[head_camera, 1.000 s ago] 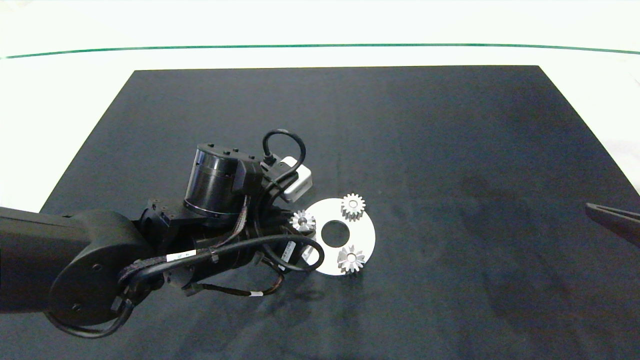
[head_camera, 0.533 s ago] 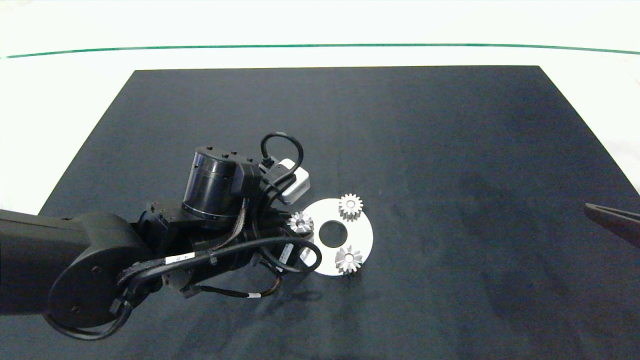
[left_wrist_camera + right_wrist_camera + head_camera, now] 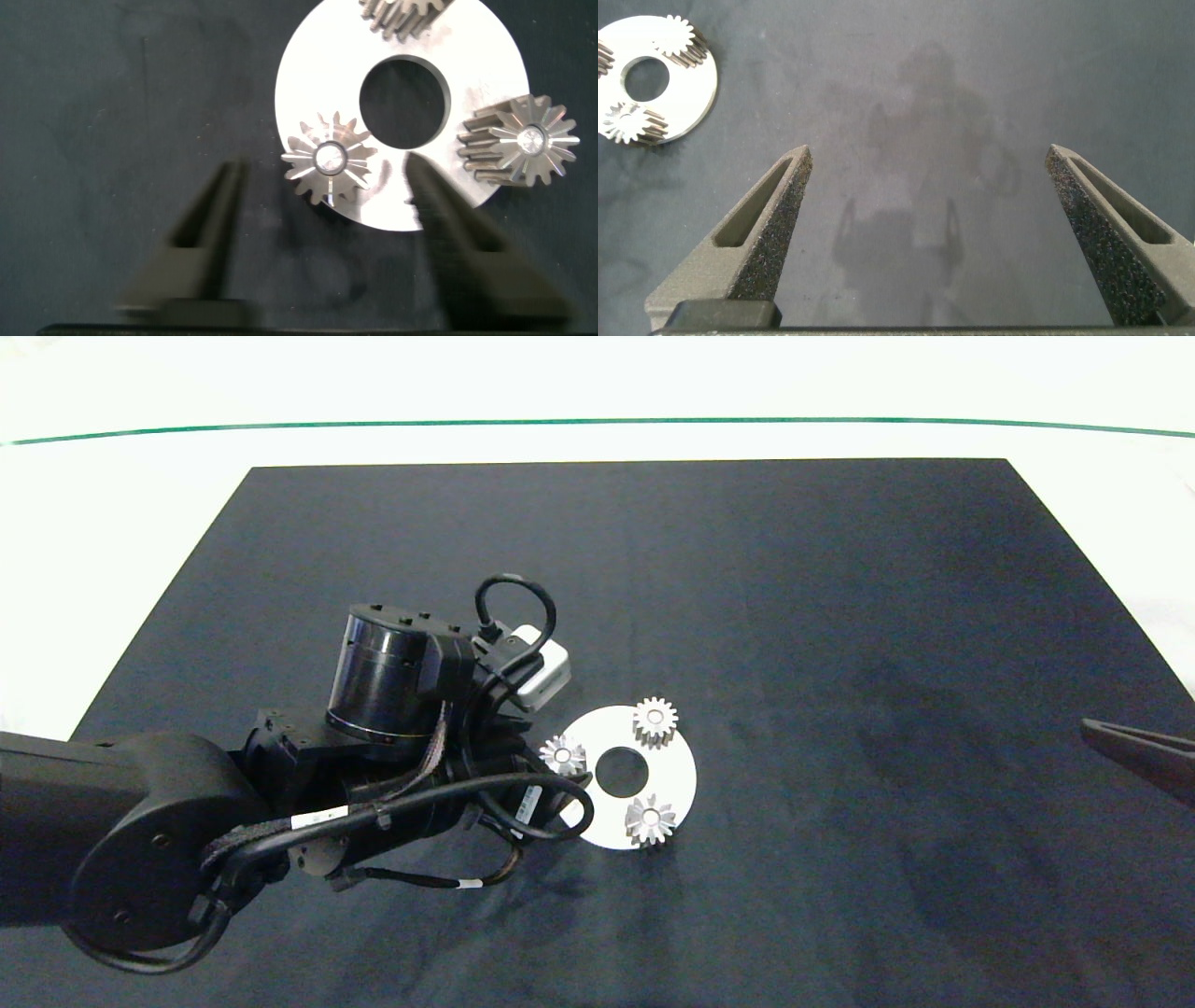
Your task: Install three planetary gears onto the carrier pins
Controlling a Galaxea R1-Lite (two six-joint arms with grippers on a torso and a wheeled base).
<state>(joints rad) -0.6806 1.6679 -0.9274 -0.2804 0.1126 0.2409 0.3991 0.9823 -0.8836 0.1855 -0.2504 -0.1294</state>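
— Black matting [image 3: 747,579] covers the table; where are the planetary gears [image 3: 655,720]?

— All three sit on the white disc [image 3: 680,773], around its central hole.

— And the left gripper [image 3: 322,201]?

— Spread wide, holding nothing; the nearest gear [image 3: 328,165] lies between and just beyond its fingertips.

— The right gripper [image 3: 926,159]?

— Open too, well apart by the mat's right edge.

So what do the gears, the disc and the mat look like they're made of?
The three gears look like bright machined metal: silvery, with glints on the teeth. The disc looks flat white with a soft sheen; whether plastic or coated metal is unclear. The mat looks like dark matte fabric or rubber, with faint ripples and no glare.
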